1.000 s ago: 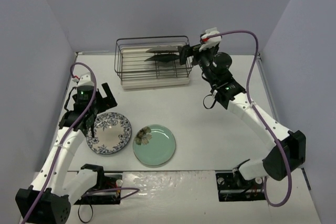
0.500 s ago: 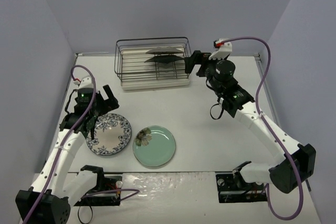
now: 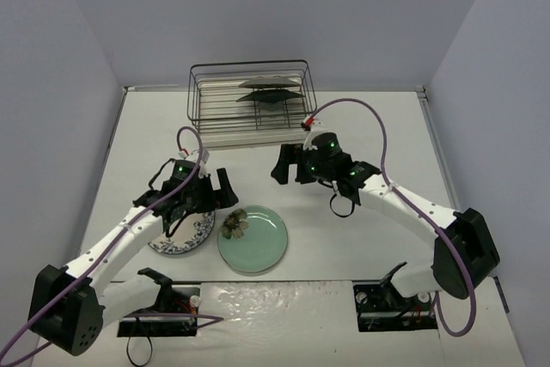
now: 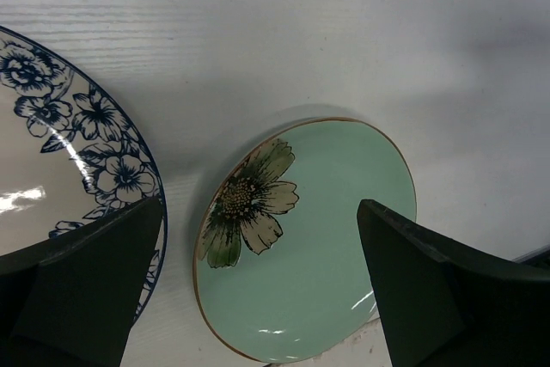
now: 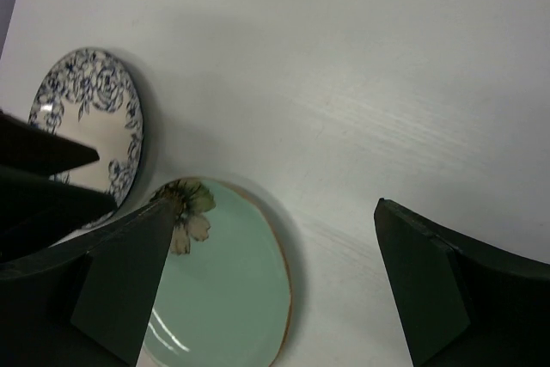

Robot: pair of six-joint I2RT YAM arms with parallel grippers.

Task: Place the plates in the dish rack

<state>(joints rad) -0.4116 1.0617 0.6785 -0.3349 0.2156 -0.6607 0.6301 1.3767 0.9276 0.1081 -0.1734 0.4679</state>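
Only the top view shows the dish rack [image 3: 249, 135], far centre, with two dark plates [image 3: 270, 92] in it. The mint-green plate [image 4: 318, 247] lies flat near centre. The blue floral plate [image 4: 60, 161] lies just left of it, and the left wrist view shows a gap between them. The left gripper [image 4: 259, 212] is spread wide and empty over both. The right gripper [image 5: 277, 208] is also wide and empty, above the table [image 5: 387, 83] just beyond the mint-green plate.

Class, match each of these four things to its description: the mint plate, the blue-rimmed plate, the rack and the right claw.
Things
1. mint plate
2. blue-rimmed plate
3. rack
4. right claw

Descriptions
A. holds two plates
B. open and empty
C. partly under the left arm
D. bears a single flower

Pairs: 1-D, 2-C, 3-A, 4-B
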